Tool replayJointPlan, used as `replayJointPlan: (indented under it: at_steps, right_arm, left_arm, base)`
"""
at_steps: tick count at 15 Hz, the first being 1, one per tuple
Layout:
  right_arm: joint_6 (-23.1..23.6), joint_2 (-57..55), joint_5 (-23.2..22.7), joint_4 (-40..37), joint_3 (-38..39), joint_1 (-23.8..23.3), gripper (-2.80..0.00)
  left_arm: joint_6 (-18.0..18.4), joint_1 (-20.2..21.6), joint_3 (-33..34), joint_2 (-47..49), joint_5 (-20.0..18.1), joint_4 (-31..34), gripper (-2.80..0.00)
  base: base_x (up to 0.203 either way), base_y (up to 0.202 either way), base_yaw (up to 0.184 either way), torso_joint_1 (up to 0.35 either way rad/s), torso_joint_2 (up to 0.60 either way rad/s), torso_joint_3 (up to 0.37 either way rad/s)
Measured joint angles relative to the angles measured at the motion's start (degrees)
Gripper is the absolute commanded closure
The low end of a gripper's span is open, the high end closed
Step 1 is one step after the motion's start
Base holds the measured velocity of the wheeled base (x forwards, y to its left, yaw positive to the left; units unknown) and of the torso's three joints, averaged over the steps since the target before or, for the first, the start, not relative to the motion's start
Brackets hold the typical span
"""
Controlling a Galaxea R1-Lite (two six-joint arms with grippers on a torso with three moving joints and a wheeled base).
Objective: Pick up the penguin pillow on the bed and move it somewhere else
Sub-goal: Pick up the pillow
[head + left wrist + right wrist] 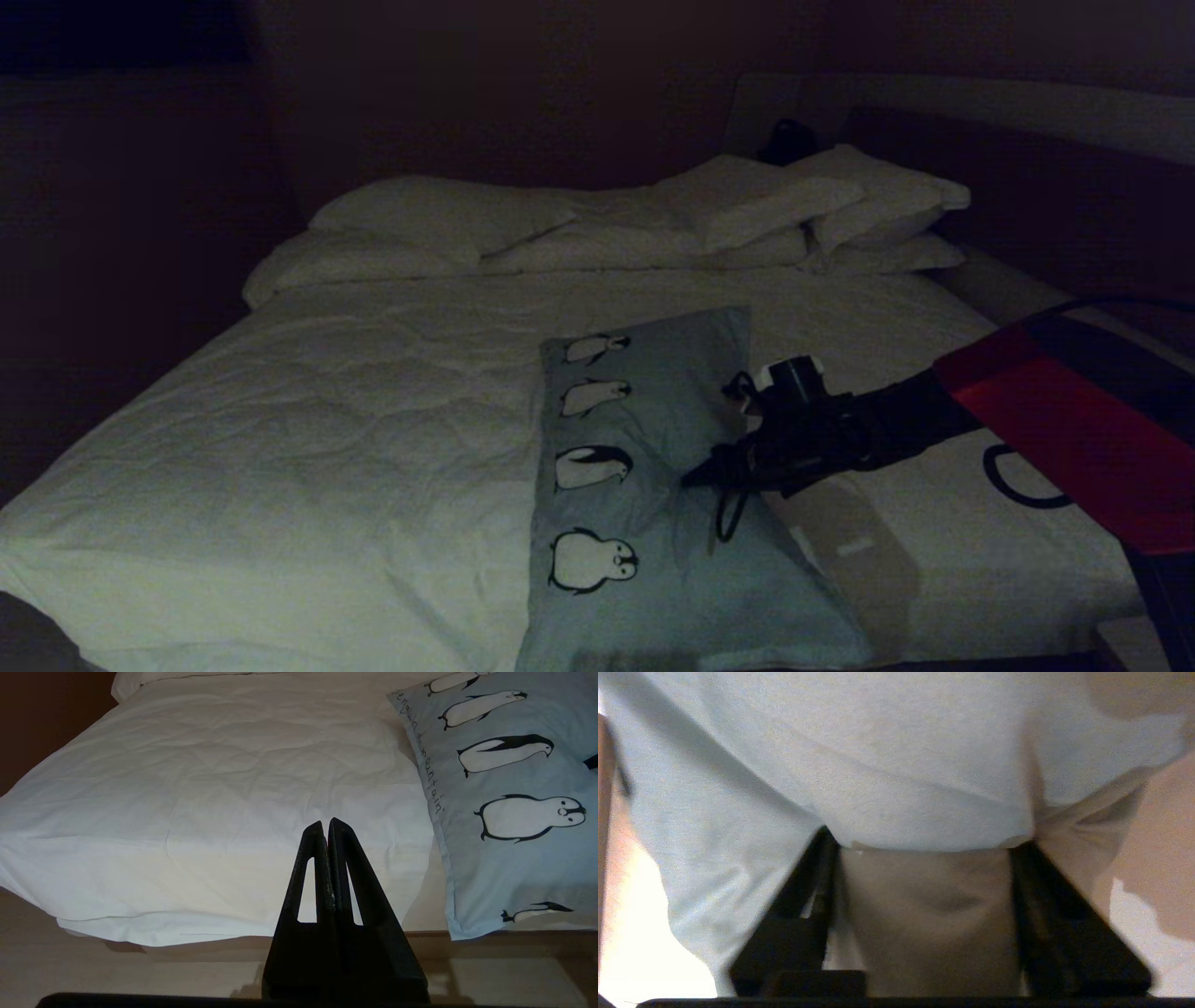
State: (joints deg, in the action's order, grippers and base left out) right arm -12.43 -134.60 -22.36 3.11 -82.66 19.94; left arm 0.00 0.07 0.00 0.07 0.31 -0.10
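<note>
The penguin pillow, pale blue-grey with a row of black-and-white penguins, lies lengthwise on the near right part of the bed. My right gripper reaches in from the right and presses down into the pillow's middle, where the cover puckers around its tip. In the right wrist view the pillow fills the picture. A bulge of its fabric sits in that gripper, touching both half-spread fingers. My left gripper is shut and empty, low at the foot of the bed, left of the pillow.
Plain white pillows are piled along the head of the bed, with a small dark object behind them. The wrinkled white duvet spreads left of the penguin pillow. The pale bed frame runs along the right side.
</note>
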Motion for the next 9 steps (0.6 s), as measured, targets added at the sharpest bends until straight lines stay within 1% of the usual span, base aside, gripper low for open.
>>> replayJointPlan:
  at_steps: [5,9]
  right_arm:
    - [-2.75,3.97,-0.59,-0.35,0.22,-0.52,0.00]
    - [-6.33,7.34,-2.19,-0.22,0.18,-1.77,0.00]
  left_arm:
    - [0.00,0.00,0.00,0.02,-0.01,0.02,0.00]
    - [0.02,0.00,0.00,0.02,0.02,-0.01,0.00]
  base:
    - [0.000,0.000,0.000,0.000,0.00,0.000]
    - [0.000,0.000,0.000,0.000,0.00,0.000]
